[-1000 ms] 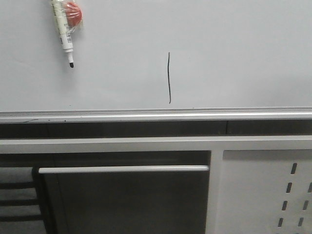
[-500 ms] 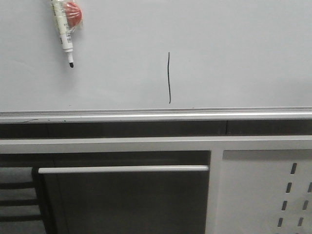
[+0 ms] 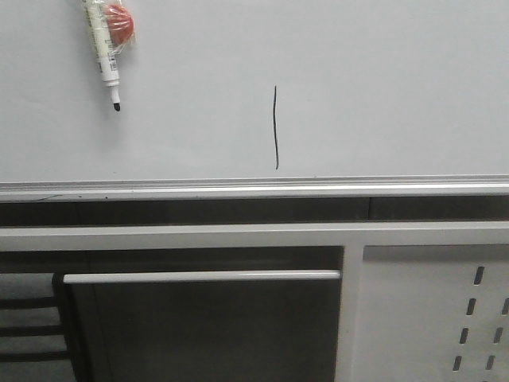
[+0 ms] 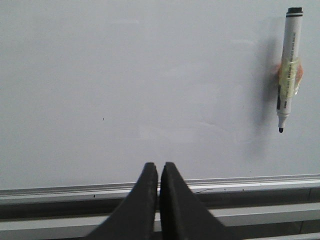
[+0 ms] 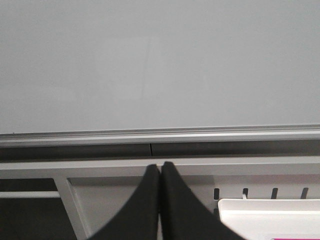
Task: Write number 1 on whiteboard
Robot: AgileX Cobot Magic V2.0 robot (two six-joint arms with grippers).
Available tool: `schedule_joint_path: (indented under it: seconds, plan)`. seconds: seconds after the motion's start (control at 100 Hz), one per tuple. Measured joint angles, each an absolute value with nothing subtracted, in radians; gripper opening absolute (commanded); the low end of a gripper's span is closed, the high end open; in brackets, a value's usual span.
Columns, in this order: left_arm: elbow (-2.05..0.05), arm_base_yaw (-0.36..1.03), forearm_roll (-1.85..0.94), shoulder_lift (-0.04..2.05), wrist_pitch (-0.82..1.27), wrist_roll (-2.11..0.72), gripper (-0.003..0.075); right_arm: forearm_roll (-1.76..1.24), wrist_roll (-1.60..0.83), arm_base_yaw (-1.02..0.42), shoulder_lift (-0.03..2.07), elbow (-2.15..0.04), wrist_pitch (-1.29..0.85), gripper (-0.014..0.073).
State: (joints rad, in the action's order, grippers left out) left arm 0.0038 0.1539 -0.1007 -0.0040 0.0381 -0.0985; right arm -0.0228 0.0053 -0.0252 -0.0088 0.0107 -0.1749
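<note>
standing on the whiteboard (image 3: 382,79), the number 1 (image 3: 276,127), marker (image 3: 103,48) apart.

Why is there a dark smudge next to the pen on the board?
Left wrist view: that smudge is the marker casting a soft grey shadow on the whiteboard. Front view: the marker and the number 1 look sharp, with dim, even light and no glare.

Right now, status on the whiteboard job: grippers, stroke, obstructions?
Left gripper shut, empty. Right gripper shut, empty. Number 1 drawn on whiteboard. Marker parked upper left, nothing obstructing.
</note>
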Motion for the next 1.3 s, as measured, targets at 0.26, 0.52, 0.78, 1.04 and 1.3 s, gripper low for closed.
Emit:
schedule_joint_path:
  seconds: [0.26, 0.52, 0.78, 1.04, 1.3]
  plan:
    - [0.004, 0.154, -0.101, -0.004, 0.038, -0.099, -0.0020, -0.010, 0.009, -0.025, -0.010, 0.011, -0.224, -0.0049]
    - [0.004, 0.154, -0.101, -0.004, 0.038, -0.099, -0.0020, 0.000, 0.009, -0.025, -0.010, 0.011, -0.220, -0.0049]
    - [0.004, 0.154, -0.101, -0.004, 0.038, -0.099, -0.0020, 0.000, 0.009, -0.025, -0.010, 0.011, -0.214, -0.0049]
    - [0.004, 0.154, -0.101, -0.004, 0.038, -0.099, -0.0020, 0.000, 0.009, -0.025, -0.010, 0.011, -0.214, -0.0049]
    - [0.004, 0.154, -0.101, -0.004, 0.038, -0.099, -0.0020, 0.000, 0.009, -0.025, -0.010, 0.011, -0.214, -0.0049]
